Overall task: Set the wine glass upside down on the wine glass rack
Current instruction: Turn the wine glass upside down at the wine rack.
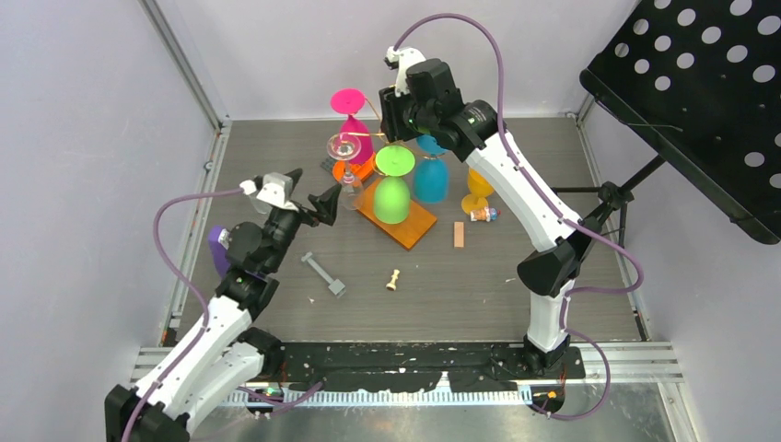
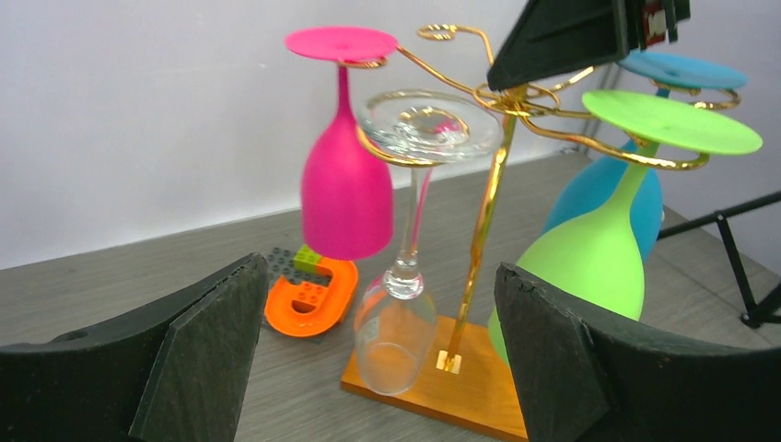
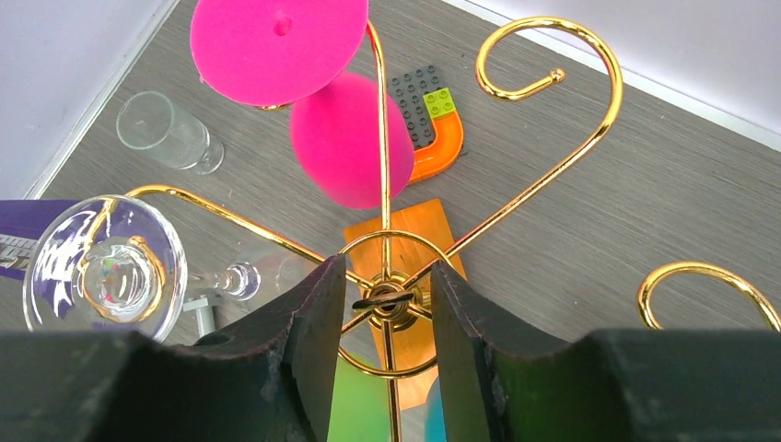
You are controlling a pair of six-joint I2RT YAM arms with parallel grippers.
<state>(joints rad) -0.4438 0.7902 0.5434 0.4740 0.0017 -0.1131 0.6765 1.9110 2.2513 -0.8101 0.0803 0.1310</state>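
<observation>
- Clear glass wine glass (image 2: 394, 336), centre of the left wrist view: hangs upside down, its foot lying in a curled arm of the tall gold wire wine glass rack (image 2: 483, 230), bowl down just above the rack's orange-brown wooden base.
- Pink plastic glass (image 2: 345, 198) at upper left, green one (image 2: 589, 262) and blue one (image 2: 594, 189) at right; all three hang inverted on other arms.
- Left end effector (image 1: 311, 189), left of centre in the top view: fingers spread wide, nothing between them, facing the clear glass from just in front and apart from it.
- Right end effector (image 3: 385, 285), bottom centre of its own view: fingers partly parted, straddling the hub at the top of the rack's post. There is a gap to the post cap, but I cannot tell whether they brush the ring.
- Progress, by my reading: the placement looks done, with the glass hung and free of any hold. What seems left is to draw both arms clear without knocking rack or glasses.
</observation>
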